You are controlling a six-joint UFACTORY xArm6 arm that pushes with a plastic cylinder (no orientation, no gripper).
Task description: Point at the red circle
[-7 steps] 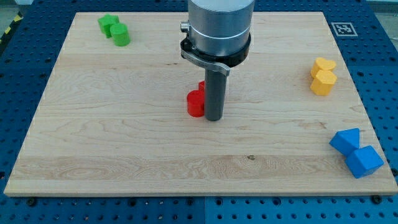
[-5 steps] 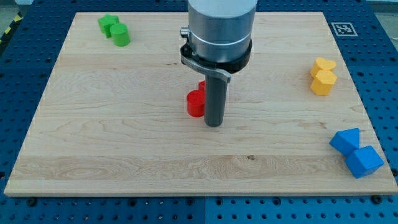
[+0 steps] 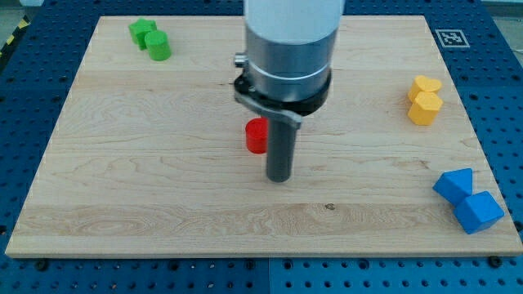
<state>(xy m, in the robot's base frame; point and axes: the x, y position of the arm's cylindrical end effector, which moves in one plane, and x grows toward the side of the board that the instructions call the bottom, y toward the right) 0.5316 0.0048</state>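
The red circle is a short red cylinder near the middle of the wooden board. My tip rests on the board just to the right of and below the red circle, about a block's width away, not touching it. The arm's grey body hides what lies behind the red circle, where a second red block stood in the earlier frames.
Two green blocks sit at the view's top left. Two yellow blocks sit at the right edge. Two blue blocks sit at the bottom right corner. A marker tag is at the top right.
My tip has slid toward the view's bottom, away from the red circle. The arm's body now covers the second red block behind the circle. The blocks have not moved.
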